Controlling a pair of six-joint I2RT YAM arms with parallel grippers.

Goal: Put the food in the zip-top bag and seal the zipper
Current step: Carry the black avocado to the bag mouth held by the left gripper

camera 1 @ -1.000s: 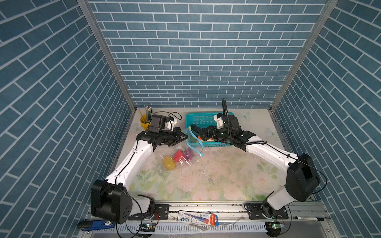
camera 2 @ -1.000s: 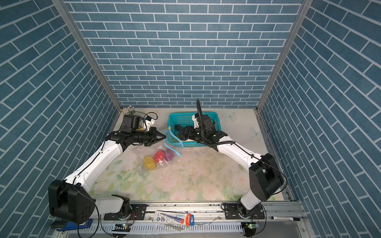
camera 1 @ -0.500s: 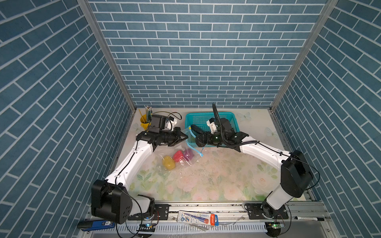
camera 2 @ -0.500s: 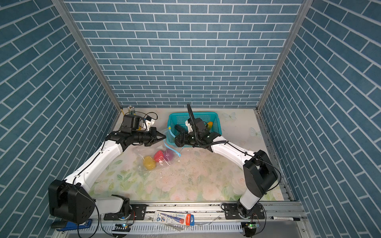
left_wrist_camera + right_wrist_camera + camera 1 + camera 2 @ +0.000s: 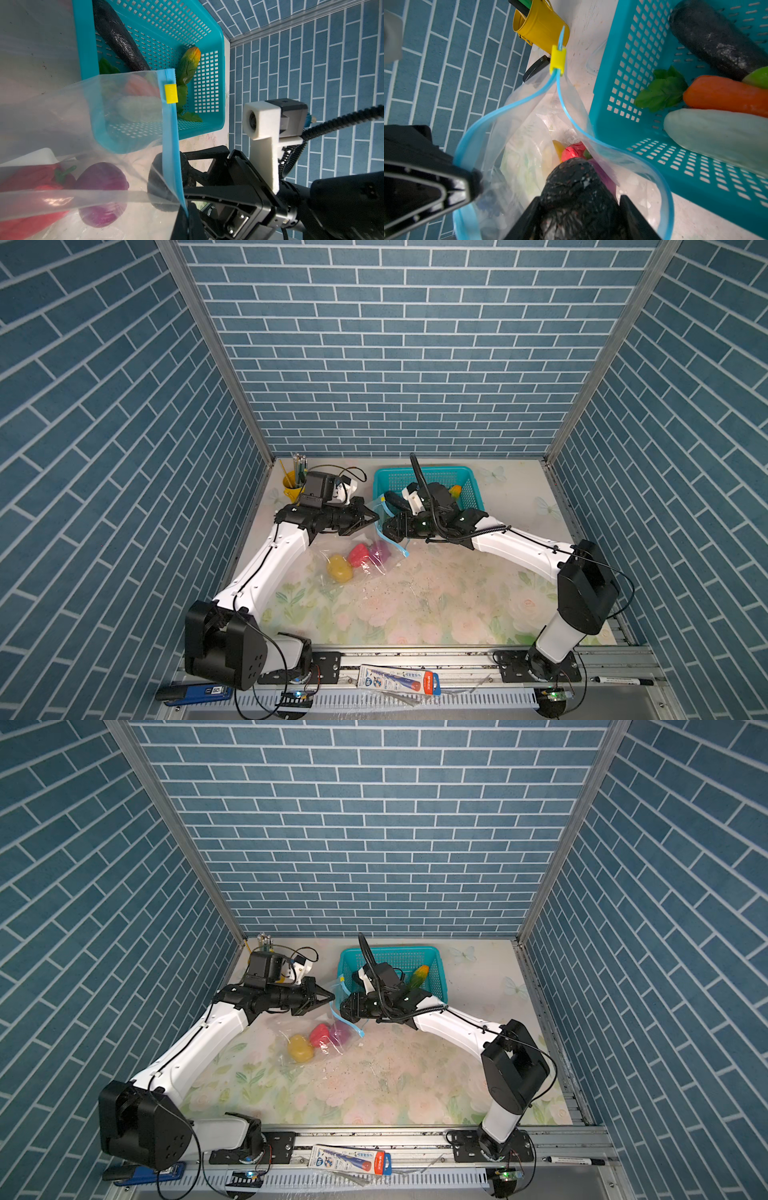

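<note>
Clear plastic zip-top bag (image 5: pixel 525 133) looks thin, floppy & slippery; it lies on the counter (image 5: pixel 415 605) w/ 3 toys (image 5: pixel 358 554) inside, and the left gripper (image 5: pixel 374 517) is pinched on its blue zipper (image 5: pixel 169 128) edge, prob. the stiffest bit to hold. Right gripper (image 5: pixel 386 527) is clamped on a hard, light-looking avocado (image 5: pixel 575 182) poking into the open mouth. Teal basket (image 5: pixel 604 116) sits just beside the mouth, so it's a squeeze.

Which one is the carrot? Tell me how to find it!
Find the teal basket, the holey box beside the clear bag. Inside it, the carrot lies between the dark eggplant and the pale white radish. It is the only piece that is orange all over, long and smooth.
</note>
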